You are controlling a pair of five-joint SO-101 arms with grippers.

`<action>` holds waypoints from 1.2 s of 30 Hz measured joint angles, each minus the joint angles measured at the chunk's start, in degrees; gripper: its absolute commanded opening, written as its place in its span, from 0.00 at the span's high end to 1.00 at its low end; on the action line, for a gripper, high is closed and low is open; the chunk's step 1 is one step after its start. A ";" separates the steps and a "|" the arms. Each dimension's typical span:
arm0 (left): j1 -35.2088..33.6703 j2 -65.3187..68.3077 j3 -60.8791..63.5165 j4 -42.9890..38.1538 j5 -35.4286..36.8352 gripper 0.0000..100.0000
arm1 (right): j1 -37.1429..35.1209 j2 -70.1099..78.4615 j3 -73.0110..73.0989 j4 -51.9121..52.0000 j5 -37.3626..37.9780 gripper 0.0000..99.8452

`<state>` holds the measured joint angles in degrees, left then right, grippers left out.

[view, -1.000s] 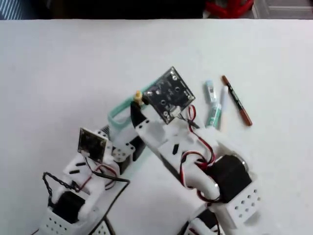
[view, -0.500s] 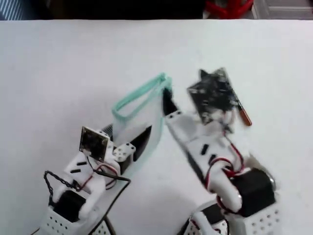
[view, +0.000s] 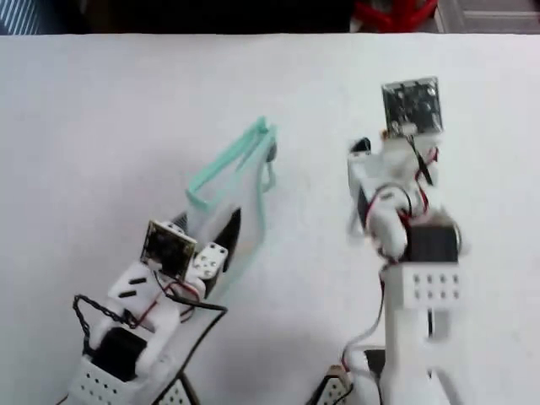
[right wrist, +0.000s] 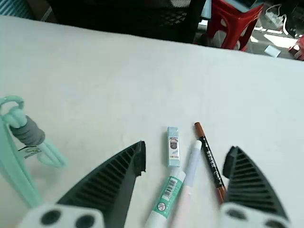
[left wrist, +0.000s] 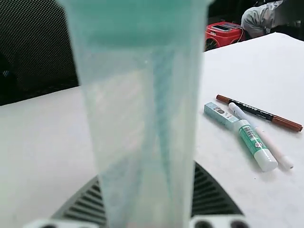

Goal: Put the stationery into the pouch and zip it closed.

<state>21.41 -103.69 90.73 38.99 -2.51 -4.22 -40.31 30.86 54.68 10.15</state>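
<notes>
The translucent pouch point(view: 232, 190) with a teal zip edge lies left of centre, its grey zip pull point(right wrist: 29, 133) at the far end. My left gripper point(view: 211, 253) is shut on the pouch's near end, and the pouch point(left wrist: 142, 118) rises right in front of its camera. The stationery lies together on the table: a brown pen point(right wrist: 209, 161), a white pen point(right wrist: 191, 168), a green-and-white tube point(right wrist: 166, 194) and a small teal box point(right wrist: 173, 152). My right gripper point(right wrist: 185, 152) hovers open just above them, one finger on each side. In the high view the right arm point(view: 413, 253) covers them.
The white table point(view: 101, 110) is bare around the pouch and the arms. A dark chair and a red object point(right wrist: 228, 19) stand beyond the far edge. The left arm's cable point(view: 93, 312) loops near the front left.
My right gripper has left the pouch's zip end and swung right, over the stationery. The pouch's far end has shifted away from the arms and to the left.
</notes>
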 measured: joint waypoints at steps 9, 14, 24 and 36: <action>-0.35 -0.79 -1.23 5.71 0.88 0.78 | 0.26 40.97 -26.90 4.48 0.18 0.76; -2.73 0.00 -1.23 6.68 6.33 0.75 | 2.73 60.04 -43.43 13.54 1.93 0.76; -3.25 0.00 -1.23 6.68 7.47 0.75 | 6.68 81.58 -61.19 17.93 5.71 0.77; -3.16 0.00 -1.05 9.93 7.47 0.75 | 2.29 87.38 -72.62 22.68 6.33 0.77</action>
<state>18.24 -103.69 89.67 48.92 4.97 -1.93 47.08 -41.76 77.36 16.48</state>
